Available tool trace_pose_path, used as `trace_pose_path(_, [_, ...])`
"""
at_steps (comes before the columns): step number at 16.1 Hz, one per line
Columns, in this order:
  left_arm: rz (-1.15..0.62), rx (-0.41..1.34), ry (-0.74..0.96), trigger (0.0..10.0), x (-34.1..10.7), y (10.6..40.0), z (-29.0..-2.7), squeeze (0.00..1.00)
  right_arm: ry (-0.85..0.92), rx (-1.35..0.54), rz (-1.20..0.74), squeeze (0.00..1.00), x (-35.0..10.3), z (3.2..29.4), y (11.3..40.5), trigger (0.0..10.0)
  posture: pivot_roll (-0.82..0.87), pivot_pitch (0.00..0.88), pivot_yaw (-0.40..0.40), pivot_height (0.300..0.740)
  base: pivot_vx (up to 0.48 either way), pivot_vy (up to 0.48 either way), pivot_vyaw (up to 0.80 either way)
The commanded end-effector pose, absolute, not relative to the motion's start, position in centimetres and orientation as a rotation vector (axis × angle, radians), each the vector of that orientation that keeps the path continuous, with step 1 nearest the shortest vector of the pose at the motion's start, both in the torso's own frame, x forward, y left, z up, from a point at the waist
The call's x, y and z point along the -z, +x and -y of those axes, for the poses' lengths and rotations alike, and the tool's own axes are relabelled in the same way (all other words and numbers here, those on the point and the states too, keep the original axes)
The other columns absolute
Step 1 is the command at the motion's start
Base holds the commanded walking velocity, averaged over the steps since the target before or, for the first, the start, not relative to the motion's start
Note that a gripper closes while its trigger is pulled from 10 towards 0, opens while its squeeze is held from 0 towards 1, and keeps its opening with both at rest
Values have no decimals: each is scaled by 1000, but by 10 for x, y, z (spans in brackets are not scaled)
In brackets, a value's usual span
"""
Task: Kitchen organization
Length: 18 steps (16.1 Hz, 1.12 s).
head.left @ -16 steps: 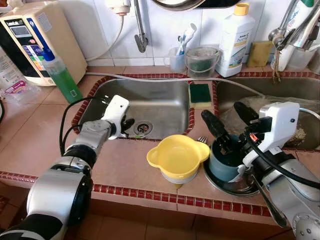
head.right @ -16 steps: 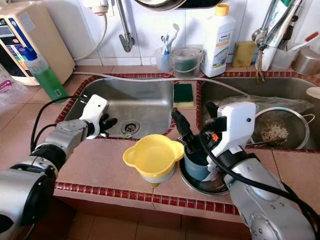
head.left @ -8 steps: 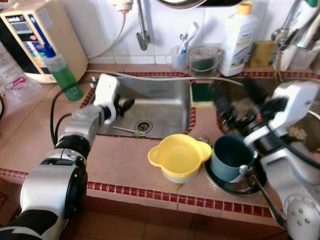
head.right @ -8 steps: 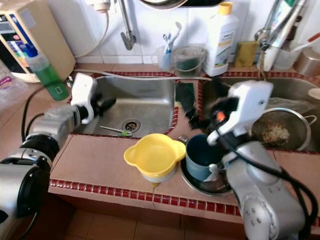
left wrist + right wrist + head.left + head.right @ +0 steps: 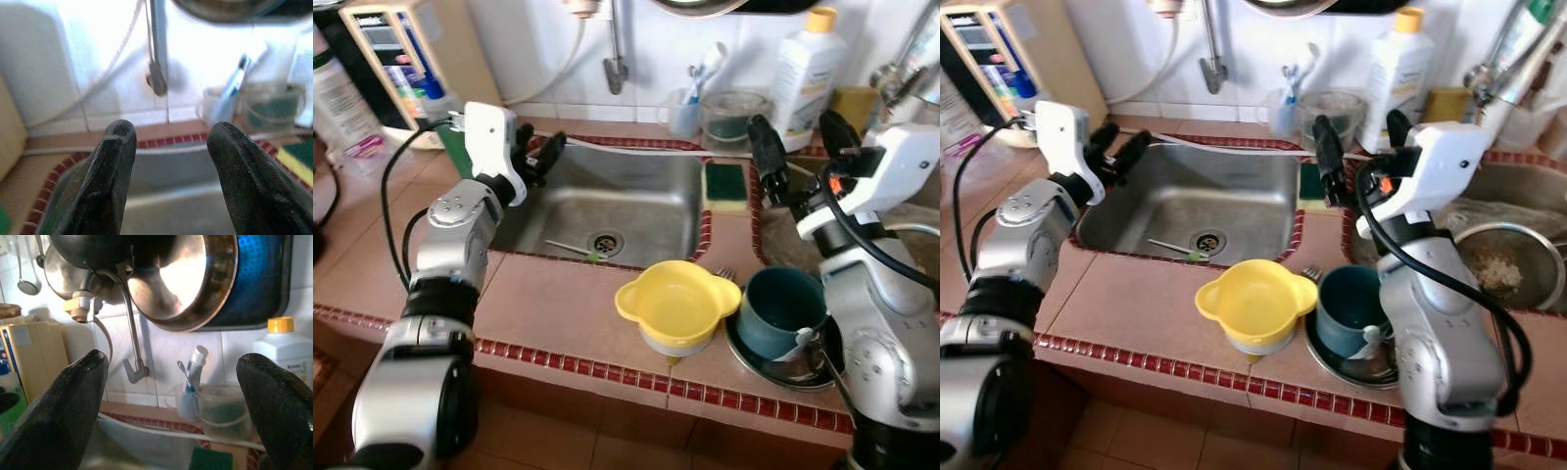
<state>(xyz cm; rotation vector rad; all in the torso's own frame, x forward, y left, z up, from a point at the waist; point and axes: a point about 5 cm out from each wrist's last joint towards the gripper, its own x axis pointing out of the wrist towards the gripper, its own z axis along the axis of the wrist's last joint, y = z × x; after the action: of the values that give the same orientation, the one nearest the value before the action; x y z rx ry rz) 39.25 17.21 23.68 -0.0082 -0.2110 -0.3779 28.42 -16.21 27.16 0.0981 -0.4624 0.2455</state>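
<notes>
Left gripper [image 5: 540,157] and right gripper [image 5: 795,149]: fingers apart, holding nothing. Yellow bowl [image 5: 673,305] sits on counter beside blue cup [image 5: 781,311]; likely light, rigid plastic; grip its rim

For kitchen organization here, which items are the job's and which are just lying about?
Job: yellow bowl, teal cup, left tool and right tool, both open.

Lying about: green sponge, white bottle, faucet, strainer.
</notes>
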Motion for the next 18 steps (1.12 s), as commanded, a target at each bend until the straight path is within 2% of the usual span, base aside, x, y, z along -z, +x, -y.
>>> trace_pose_path(1, [246, 347, -16, 10000, -244, 389, -177, 0, 99, -227, 483, 0, -274, 162, 286, 10000, -203, 39, 80, 740, 0, 0, 0])
trace_pose_path(5, [273, 328, -43, 10000, -235, 365, -170, 0, 89, -204, 472, 0, -259, 157, 291, 10000, -191, 38, 74, 740, 0, 0, 0])
trace_pose_path(13, [219, 324, -97, 10000, -224, 352, -163, 0, 12, -198, 460, 0, -248, 153, 295, 10000, -179, 16, 70, 740, 0, 0, 0])
trace_pose_path(18, [202, 312, -89, 10000, -223, 350, -162, 0, -7, -207, 456, 0, -244, 152, 297, 10000, -179, 2, 65, 740, 0, 299, 0])
